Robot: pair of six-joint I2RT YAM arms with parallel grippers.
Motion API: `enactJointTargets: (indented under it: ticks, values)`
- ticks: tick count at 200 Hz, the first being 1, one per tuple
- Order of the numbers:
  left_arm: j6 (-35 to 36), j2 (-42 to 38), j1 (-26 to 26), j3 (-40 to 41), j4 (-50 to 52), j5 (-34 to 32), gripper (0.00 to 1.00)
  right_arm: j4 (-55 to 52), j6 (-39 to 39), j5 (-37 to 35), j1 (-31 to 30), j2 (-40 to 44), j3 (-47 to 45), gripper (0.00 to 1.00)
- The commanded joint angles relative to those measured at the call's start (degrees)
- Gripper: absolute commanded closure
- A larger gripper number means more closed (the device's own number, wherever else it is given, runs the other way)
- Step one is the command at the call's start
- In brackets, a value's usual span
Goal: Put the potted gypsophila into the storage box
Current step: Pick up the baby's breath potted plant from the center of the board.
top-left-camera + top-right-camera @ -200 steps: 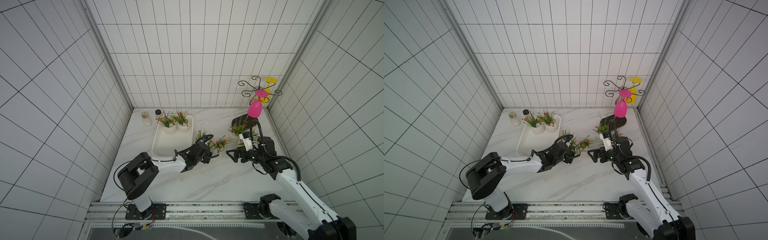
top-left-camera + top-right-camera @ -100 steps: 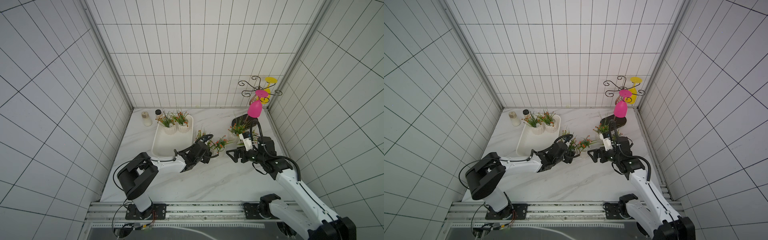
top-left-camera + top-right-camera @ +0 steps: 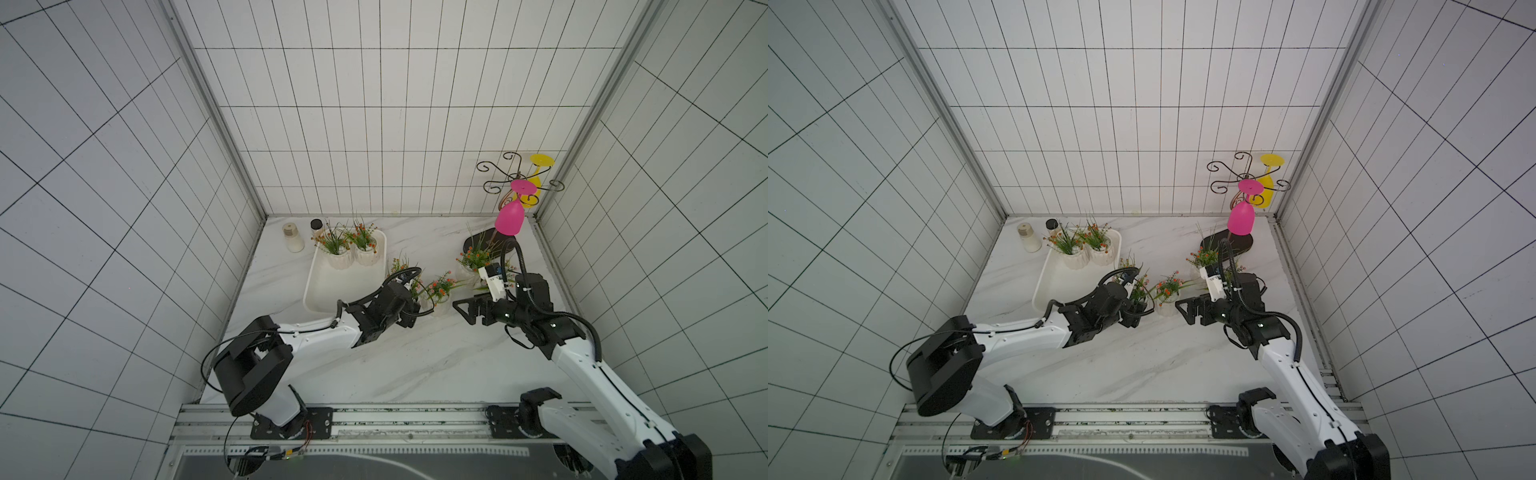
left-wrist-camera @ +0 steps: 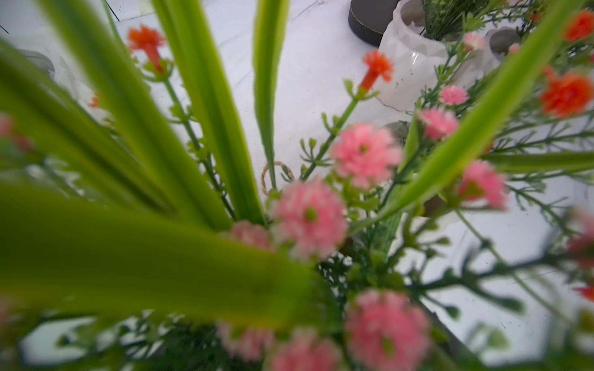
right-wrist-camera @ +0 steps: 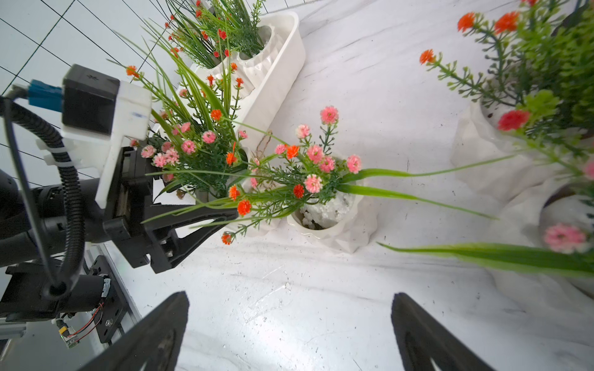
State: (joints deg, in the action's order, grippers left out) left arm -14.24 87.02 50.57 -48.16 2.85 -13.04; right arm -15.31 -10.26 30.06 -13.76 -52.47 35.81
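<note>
**Storage box** (image 3: 328,291) (image 3: 1059,291): it lies at 10 o'clock on your table (image 3: 415,365). It contains two boxed pots (image 3: 340,261), upright and side by side at its 12 o'clock end. Both carry green stems and orange blooms. The white floor shows from there down to the 6 o'clock rim.

**Potted gypsophila** (image 5: 196,151) (image 3: 402,266): it is upright between the jaws of your left gripper, outside the box and just beside its 4 o'clock corner.

**Second pot** (image 5: 334,225) (image 3: 440,297): it sits near the first, at 3 o'clock of it. White pebbles show inside, under pink and orange blooms.

**Further pots** (image 3: 471,266): these cluster at 1 o'clock of the second pot.

**Left gripper** (image 5: 221,199) (image 3: 415,301): your jaws stand wide, one on each side of the potted gypsophila. One finger (image 5: 199,218) reaches along the pot wall. Foliage hides the contact, so I cannot tell whether the pot is clamped or merely straddled. The left wrist view shows only blurred leaves and pink blooms.

**Right gripper** (image 5: 289,324) (image 3: 462,311): it is spread fully and holds nothing. It sits over bare marble at 3 o'clock of the second pot, with its tips toward the pot but apart from it.
</note>
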Motion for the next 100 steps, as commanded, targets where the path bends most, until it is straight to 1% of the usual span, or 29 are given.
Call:
enactJointTargets:
  ticks: [1, 67, 100]
  values:
    - [0.5, -3.8, 0.0, -0.1, -2.5, 0.6, 0.45, 1.2, -0.3, 1.4, 0.6, 0.5, 1.9, 0.01]
    - [1.3, -9.7, 0.0, -1.3, -0.2, 2.8, 0.46, 1.2, -0.1, 1.5, 0.6, 0.6, 1.6, 0.01]
    - [2.3, -12.2, 0.0, -1.7, -0.4, 2.7, 0.46, 1.5, -0.1, 1.6, 0.6, 0.4, 1.5, 0.01]
